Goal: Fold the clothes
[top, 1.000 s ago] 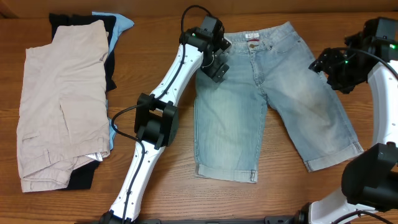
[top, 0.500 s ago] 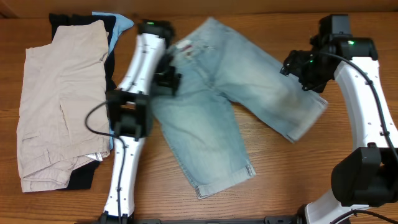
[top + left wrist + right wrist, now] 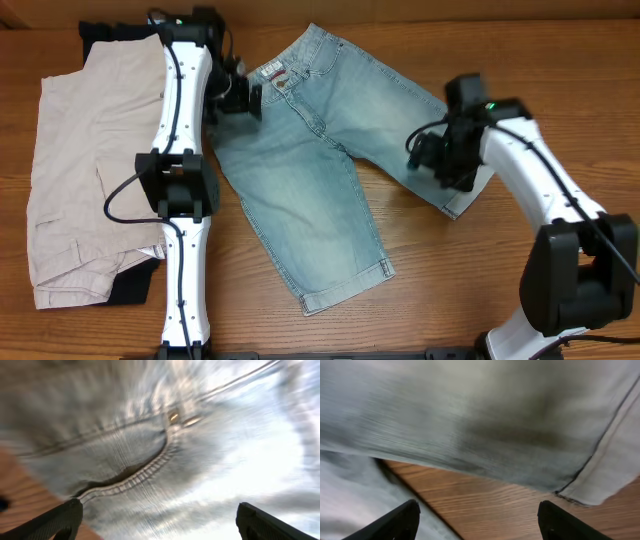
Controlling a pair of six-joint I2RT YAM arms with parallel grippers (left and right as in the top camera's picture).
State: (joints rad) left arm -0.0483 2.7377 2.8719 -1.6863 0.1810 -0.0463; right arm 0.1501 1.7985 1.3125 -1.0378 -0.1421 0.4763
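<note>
The light-blue denim shorts (image 3: 320, 170) lie flat and askew on the table, waistband at the back left and legs pointing front right. My left gripper (image 3: 243, 100) is open at the waistband's left end. In the left wrist view its fingers (image 3: 157, 520) straddle blurred denim (image 3: 200, 435) with a curved pocket seam. My right gripper (image 3: 432, 160) is open over the right leg near its hem. In the right wrist view its fingers (image 3: 480, 520) frame bare wood, with the denim leg and hem (image 3: 470, 410) just beyond.
A pile of beige cargo shorts (image 3: 90, 160) lies at the left, with black garments (image 3: 130, 290) under it. The left arm runs along the pile's right edge. Bare wooden table (image 3: 470, 290) shows at the front right.
The denim shorts slid left and turned, so the legs now point front right. My left arm swung left to the pile's edge. My right arm moved left and forward over the right leg.
</note>
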